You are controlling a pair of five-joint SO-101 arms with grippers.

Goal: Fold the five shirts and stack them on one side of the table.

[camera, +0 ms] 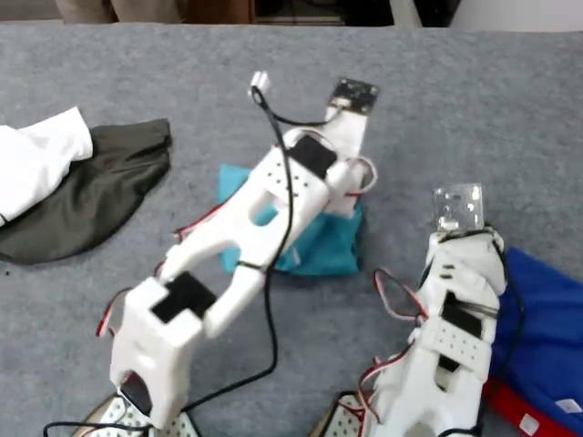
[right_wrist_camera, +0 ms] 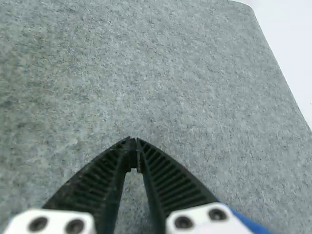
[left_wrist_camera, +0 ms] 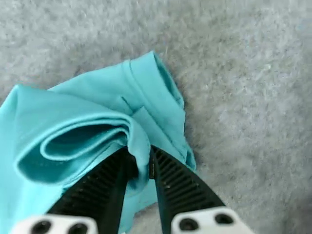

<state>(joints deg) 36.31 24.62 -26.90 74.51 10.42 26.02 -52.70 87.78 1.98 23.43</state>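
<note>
Teal shirt [left_wrist_camera: 87, 107] sits bunched near the middle of the table [camera: 492, 100], left gripper [left_wrist_camera: 140, 158] clamped on one fold. Right gripper [right_wrist_camera: 132, 144] pinched closed, empty; blue shirt [camera: 547, 319] just beside its arm.

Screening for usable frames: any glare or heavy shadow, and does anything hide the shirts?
High view: even light, no hard shadows; the left arm covers part of the teal shirt. Left wrist view: no glare; the left tool is shut on the teal shirt, shade inside its fold. Right wrist view: table evenly lit, right tool shut, bright white beyond the table's edge.
</note>
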